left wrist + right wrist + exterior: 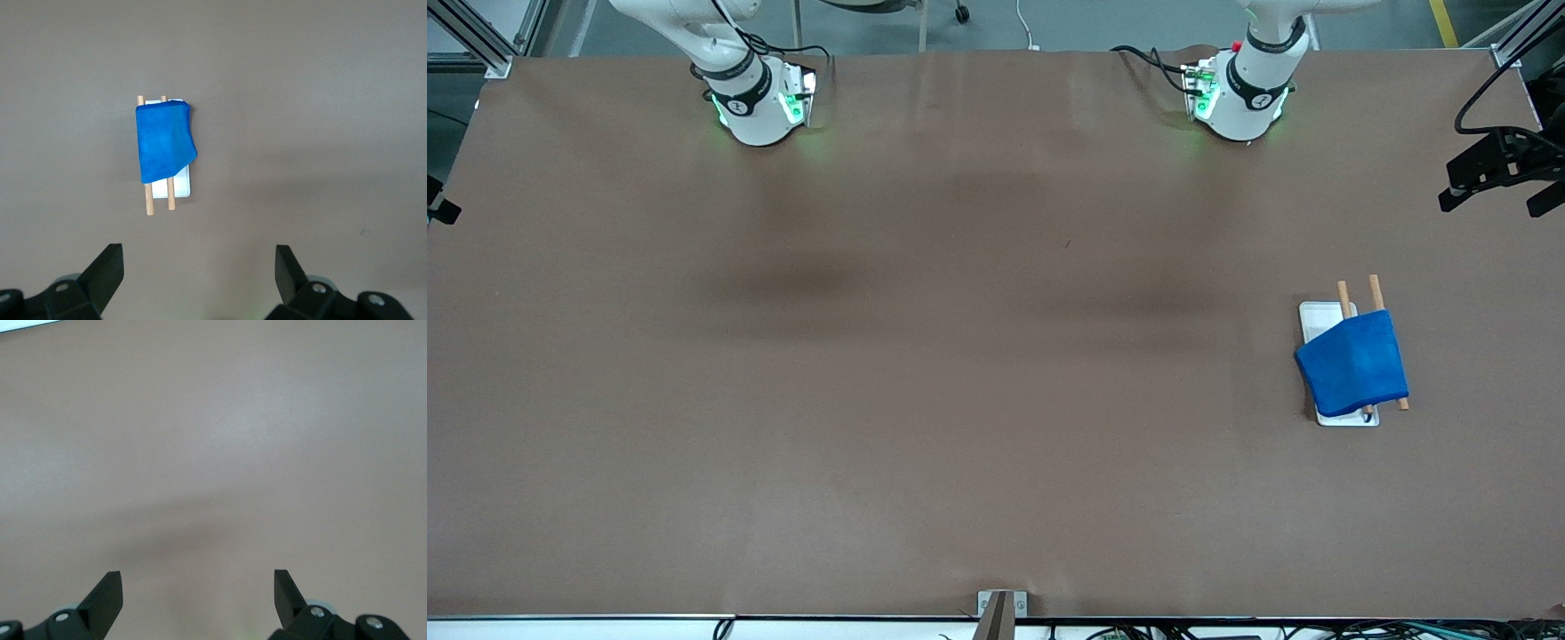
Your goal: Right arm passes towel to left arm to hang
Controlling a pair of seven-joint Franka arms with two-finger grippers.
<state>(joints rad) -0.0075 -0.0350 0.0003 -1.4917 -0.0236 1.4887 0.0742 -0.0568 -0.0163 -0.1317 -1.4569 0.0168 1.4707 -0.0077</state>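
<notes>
The bright blue towel hangs draped over two wooden rods of a small rack with a white base, toward the left arm's end of the table. The left wrist view looks down on the towel, the rods and the base. My left gripper is high above the table, open and holding nothing, well clear of the towel. My right gripper is open over bare brown table with nothing between its fingers. The front view shows the arms' bases and my left gripper.
The right arm's base and the left arm's base stand along the table's edge farthest from the front camera. My black left gripper juts in at the left arm's end. A small metal bracket sits at the nearest edge.
</notes>
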